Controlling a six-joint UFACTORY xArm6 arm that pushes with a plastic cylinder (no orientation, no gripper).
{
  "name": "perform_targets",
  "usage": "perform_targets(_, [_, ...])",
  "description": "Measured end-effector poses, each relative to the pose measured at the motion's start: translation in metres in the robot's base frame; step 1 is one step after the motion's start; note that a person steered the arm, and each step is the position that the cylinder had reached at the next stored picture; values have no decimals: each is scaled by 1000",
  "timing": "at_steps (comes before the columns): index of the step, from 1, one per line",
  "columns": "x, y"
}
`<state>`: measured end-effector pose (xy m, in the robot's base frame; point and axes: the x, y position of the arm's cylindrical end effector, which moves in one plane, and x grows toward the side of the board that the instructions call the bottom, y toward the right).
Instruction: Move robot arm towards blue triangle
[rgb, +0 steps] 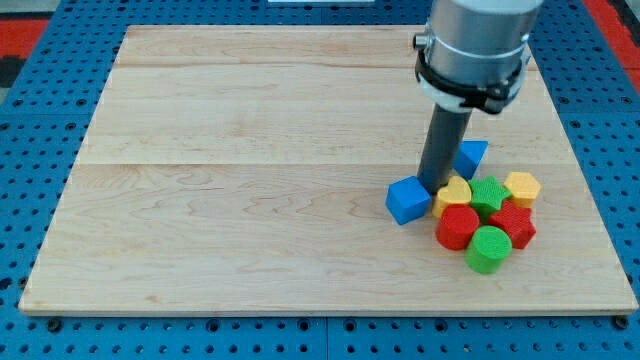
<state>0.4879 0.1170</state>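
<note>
Tool is a plain rod, no jaws, holding nothing; my tip (436, 189) rests on tabletop (250, 180), touching or just beside blue triangle (470, 156) at view's right. Approach looks essentially done; blue cube (407, 199) adjacent

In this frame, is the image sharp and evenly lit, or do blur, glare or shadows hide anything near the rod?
Camera view: lighting is soft and even, no glare on the board; blocks cast only faint shadows. Focus is fairly sharp, with no motion blur. My tip sits between the blue cube and the blue triangle, whose left part the rod hides. The arm's top is cropped.
</note>
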Motion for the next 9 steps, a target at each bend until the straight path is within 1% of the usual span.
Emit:
perform_targets(1, [4, -4])
perform_targets(2, [-18, -22])
perform_targets(3, [-51, 4])
perform_targets(4, [-79, -12])
perform_targets(5, [-91, 28])
perform_targets(6, [-89, 116])
perform_targets(7, [-51, 121])
perform_targets(8, [-39, 90])
perform_targets(9, [-56, 81])
